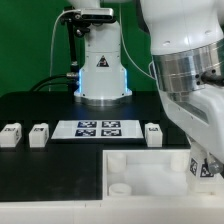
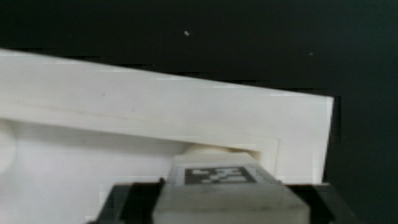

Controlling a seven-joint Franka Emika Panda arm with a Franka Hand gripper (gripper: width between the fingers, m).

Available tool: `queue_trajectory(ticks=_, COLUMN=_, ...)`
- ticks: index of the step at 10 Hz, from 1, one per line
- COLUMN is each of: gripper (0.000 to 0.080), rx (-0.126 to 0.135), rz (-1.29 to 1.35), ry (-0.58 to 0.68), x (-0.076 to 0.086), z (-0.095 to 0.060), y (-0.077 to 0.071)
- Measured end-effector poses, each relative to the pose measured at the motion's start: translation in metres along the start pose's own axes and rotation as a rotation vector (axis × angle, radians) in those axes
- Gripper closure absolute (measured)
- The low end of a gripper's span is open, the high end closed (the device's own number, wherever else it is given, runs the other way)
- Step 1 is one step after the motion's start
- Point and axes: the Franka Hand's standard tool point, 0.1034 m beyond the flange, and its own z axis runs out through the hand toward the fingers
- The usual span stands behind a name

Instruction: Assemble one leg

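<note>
My gripper point(image 1: 203, 166) is shut on a leg point(image 1: 199, 168), a small white block with a black-and-white marker. It holds the leg over the large white square panel point(image 1: 140, 168), at the panel's corner on the exterior view's right. In the wrist view the leg point(image 2: 222, 183) sits between my dark fingers point(image 2: 134, 205), marker face up. Its far end is at the recessed corner of the panel point(image 2: 125, 110). I cannot tell whether it touches the socket. Three more legs lie on the table: two at the exterior view's left point(image 1: 11, 135) point(image 1: 39, 133), one right of centre point(image 1: 153, 133).
The marker board point(image 1: 100, 128) lies between the loose legs, behind the panel. The robot base point(image 1: 100, 75) stands at the back centre. The arm fills the upper right of the exterior view. The table is black.
</note>
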Motion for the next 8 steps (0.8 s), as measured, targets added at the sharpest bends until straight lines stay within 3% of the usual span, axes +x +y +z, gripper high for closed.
queue_trajectory(ticks=1, gripper=0.0504, rx=0.0, rz=-0.04, ry=0.0, x=0.0001, z=0.0, y=0.0)
queue_trajectory(ticks=2, gripper=0.0415, rx=0.0, rz=-0.077, ry=0.0, x=0.0, z=0.0001, y=0.0001)
queue_trajectory(ticks=3, gripper=0.0415, rx=-0.006, rz=-0.123, ry=0.003, x=0.0006, z=-0.0002, y=0.0004)
queue_trajectory(ticks=4, gripper=0.0222, rx=-0.021, rz=-0.292, ry=0.005, x=0.0032, z=-0.0025, y=-0.0001)
queue_trajectory(ticks=5, gripper=0.0222, rx=-0.037, rz=-0.44, ry=0.012, x=0.005, z=-0.0056, y=-0.0014)
queue_trajectory(ticks=6, gripper=0.0162, rx=-0.062, rz=-0.612, ry=0.038, x=0.0032, z=-0.0077, y=-0.0025)
queue_trajectory(ticks=8, gripper=0.0152, rx=-0.066, rz=-0.807, ry=0.033, x=0.0058, z=-0.007, y=-0.0023)
